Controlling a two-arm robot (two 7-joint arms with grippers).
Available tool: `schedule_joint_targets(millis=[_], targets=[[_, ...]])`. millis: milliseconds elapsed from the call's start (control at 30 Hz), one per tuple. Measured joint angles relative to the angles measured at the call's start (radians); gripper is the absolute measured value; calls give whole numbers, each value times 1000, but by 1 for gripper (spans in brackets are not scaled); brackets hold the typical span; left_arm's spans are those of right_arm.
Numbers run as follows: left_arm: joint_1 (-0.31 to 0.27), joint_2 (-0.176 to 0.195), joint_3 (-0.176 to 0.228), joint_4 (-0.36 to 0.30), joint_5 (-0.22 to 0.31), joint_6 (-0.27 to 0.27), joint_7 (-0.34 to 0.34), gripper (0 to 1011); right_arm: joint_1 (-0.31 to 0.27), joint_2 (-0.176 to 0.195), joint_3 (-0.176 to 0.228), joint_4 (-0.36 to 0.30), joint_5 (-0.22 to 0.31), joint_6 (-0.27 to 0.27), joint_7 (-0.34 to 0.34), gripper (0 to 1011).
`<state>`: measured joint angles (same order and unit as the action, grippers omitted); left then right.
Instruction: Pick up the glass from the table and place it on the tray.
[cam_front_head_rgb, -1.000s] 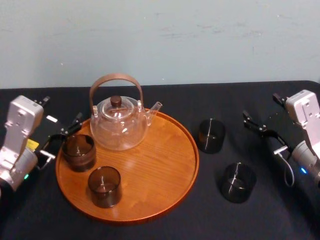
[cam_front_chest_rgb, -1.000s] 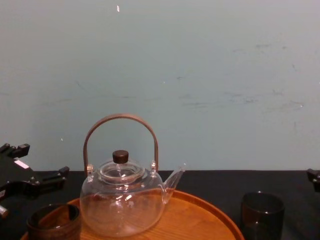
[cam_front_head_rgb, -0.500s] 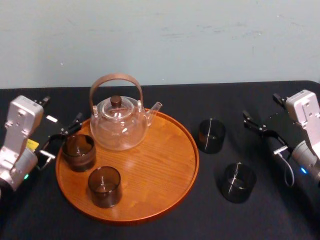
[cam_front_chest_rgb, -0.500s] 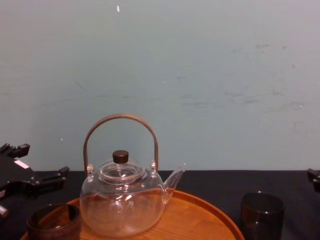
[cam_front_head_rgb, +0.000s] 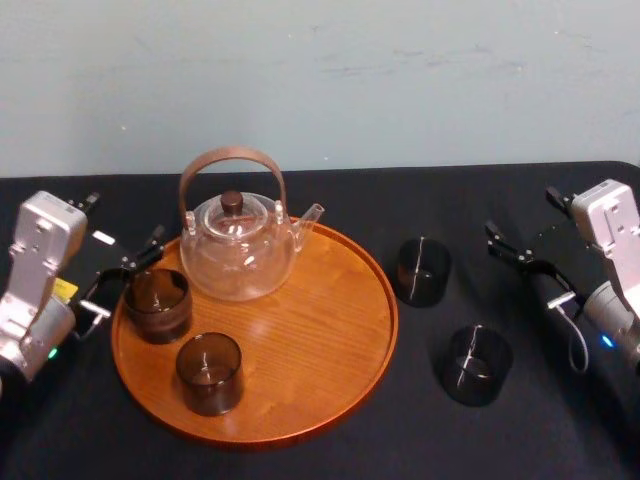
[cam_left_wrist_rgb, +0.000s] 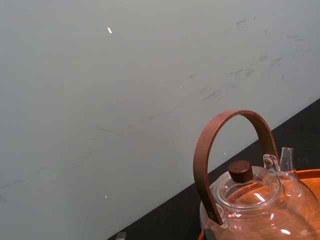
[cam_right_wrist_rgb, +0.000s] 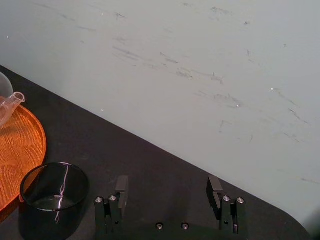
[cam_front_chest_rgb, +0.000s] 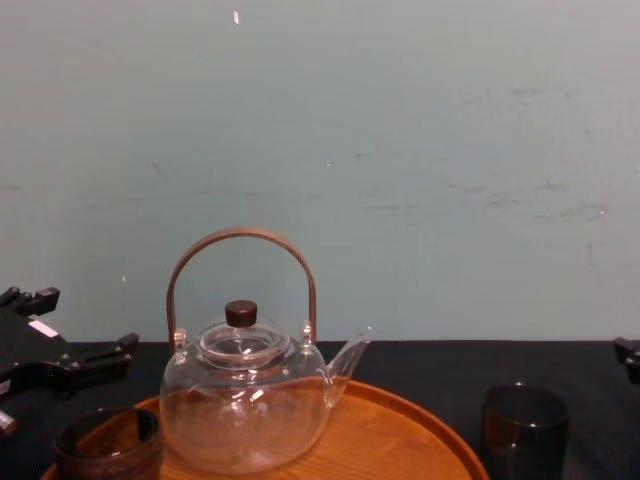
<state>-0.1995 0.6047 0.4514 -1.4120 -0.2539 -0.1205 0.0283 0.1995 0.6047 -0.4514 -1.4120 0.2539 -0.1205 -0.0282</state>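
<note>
The table (cam_front_head_rgb: 330, 195), covered in black cloth, carries everything. On its left half the round wooden tray (cam_front_head_rgb: 330, 320) is seen, with a glass teapot (cam_front_head_rgb: 238, 245) standing at its back and two dark glasses (cam_front_head_rgb: 157, 303) set upright on its left side. The left end effector (cam_front_head_rgb: 125, 218) is held just beside the tray's left rim with its fingers spread and nothing between them. The right end effector (cam_right_wrist_rgb: 167, 181) is held over the right side of the table, its fingers likewise spread wide and empty. Two more dark glasses stand on the cloth, off the tray and to its right. The far glass (cam_front_head_rgb: 422, 270) is placed just beside the tray's right rim, and the near glass (cam_front_head_rgb: 476, 364) is placed closer to the robot and farther from the tray. Both stand upright, mouths up, so their long axes are vertical. Both lie on the robot's right, so the right arm is judged much the nearer. In the right wrist view the far glass is seen ahead of the spread fingers and off towards the tray, not between them. A forward reach with a shift towards the tray is therefore judged necessary before the fingers can be brought round its wall.
</note>
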Motion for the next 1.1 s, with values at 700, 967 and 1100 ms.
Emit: schedule_joint_targets(millis=[700,967,1100], targets=[[0,0,0,0,0,0,0,1001,0,0,0,0,0,0,0,1002],[0,0,0,0,0,0,0,1001,-1,0,2,0,0,0,5,1002],[0,0,0,0,0,0,0,1001,-12,2,14,-10,2,1,28,1002]])
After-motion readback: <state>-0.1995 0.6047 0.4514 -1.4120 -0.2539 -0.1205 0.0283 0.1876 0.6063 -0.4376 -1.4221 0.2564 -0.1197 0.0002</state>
